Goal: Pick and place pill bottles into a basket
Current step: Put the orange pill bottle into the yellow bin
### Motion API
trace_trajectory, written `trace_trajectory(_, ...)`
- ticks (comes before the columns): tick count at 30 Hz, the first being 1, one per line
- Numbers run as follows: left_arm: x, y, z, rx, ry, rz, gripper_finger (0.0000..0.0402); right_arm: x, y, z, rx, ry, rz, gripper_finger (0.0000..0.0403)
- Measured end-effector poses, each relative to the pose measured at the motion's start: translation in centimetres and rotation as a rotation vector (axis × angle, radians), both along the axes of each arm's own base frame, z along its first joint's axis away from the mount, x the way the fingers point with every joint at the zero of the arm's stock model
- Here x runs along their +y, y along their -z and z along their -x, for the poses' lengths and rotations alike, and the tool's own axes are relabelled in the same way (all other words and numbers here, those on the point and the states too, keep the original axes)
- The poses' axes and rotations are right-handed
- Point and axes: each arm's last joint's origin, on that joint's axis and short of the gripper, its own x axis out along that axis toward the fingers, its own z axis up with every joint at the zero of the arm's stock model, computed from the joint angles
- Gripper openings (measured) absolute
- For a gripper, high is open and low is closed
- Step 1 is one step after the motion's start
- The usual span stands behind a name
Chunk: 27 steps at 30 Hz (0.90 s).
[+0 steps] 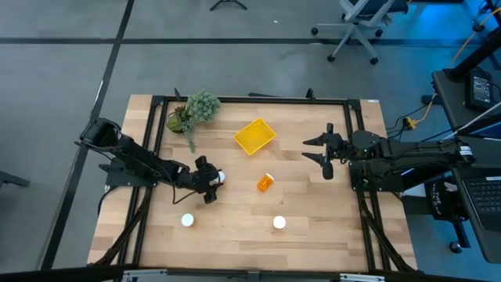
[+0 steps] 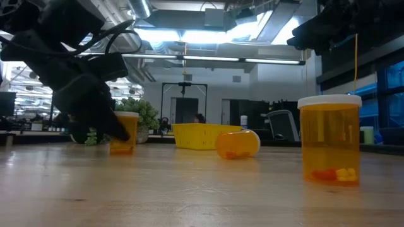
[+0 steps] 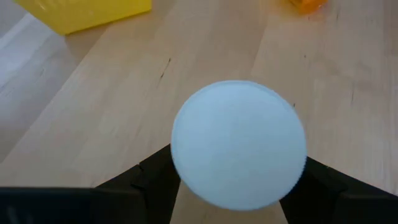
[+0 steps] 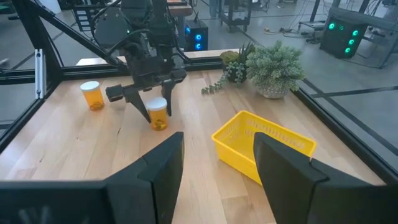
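Four orange pill bottles with white caps are on the table. One stands upright between my left gripper's fingers (image 1: 210, 185), its cap (image 3: 238, 152) filling the left wrist view. One lies on its side at mid-table (image 1: 266, 182). Two stand near the front edge (image 1: 188, 220) (image 1: 279, 223). The yellow basket (image 1: 254, 135) sits at the far middle. My right gripper (image 1: 323, 153) is open and empty, above the table to the right of the basket. My left gripper has one finger (image 3: 152, 177) on each side of the bottle's body just under the cap, slanting down from the table's left. The cap hides the place of contact. The bottle (image 4: 158, 114) stands upright with its base on the table.
A small green plant (image 1: 196, 110) stands at the far left, beside the basket. A black frame (image 1: 250, 99) runs round the table's edges. The bottle on its side lies between the basket and the front bottles.
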Motion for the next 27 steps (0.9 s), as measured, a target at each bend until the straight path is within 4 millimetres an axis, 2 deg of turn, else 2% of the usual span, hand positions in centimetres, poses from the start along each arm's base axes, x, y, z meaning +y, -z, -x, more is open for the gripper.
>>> trace_trajectory(5, 0.0, 0.0, 0.0, -0.003, -0.001, 0.0, 0.0173, 0.0, 0.0, 0.0, 0.001, 0.0, 0.001, 0.0197)
trace_trajectory(8, 0.0, 0.0, 0.0, -0.004, -0.001, 0.0, 0.0161, 0.0, 0.1, 0.0, 0.008, 0.0, 0.0, 0.0197)
trace_trajectory(19, 0.1, -0.4, 0.0, -0.015, 0.011, -0.031, 0.0156, 0.0, 0.4, 0.1, 0.039, 0.001, -0.001, 0.0197)
trace_trajectory(27, 0.1, -3.2, 0.7, -0.093, 0.108, -0.012, 0.0154, 0.0, 0.4, 0.1, 0.038, 0.001, -0.001, 0.0197)
